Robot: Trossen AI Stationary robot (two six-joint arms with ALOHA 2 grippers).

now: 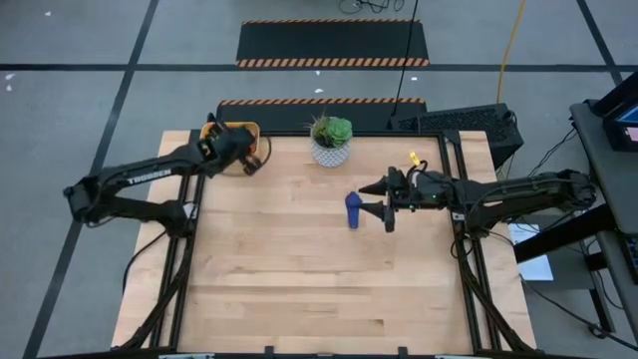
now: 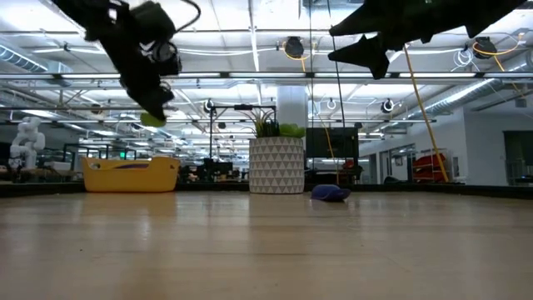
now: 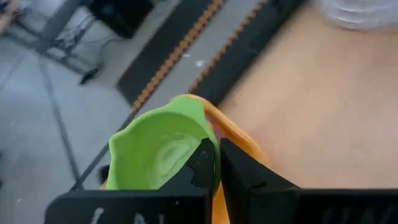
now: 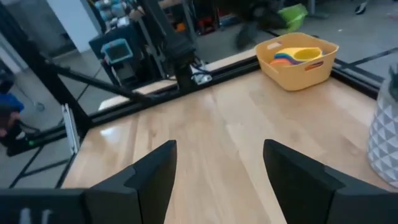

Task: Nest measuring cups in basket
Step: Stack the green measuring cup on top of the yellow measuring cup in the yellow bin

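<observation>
The green measuring cup (image 3: 158, 151) is pinched by its rim in the left gripper (image 3: 217, 163), hanging right over the yellow basket (image 4: 298, 62) at the table's far left corner. A yellow cup (image 4: 306, 54) and something orange already sit inside. The dark blue cup (image 1: 352, 209) lies out mid-table, right beside the right gripper (image 1: 385, 203), whose fingers are partly open with nothing in them.

Probably the risk: that rim pinch looks thin, so the green cup could tip on release and land sideways, not nested. The basket edge is close too.

The table (image 1: 299, 279) is pale wood with a potted plant (image 1: 330, 140) at the far edge. Behind it there's a big workshop-type room with bright ceiling lights.
</observation>
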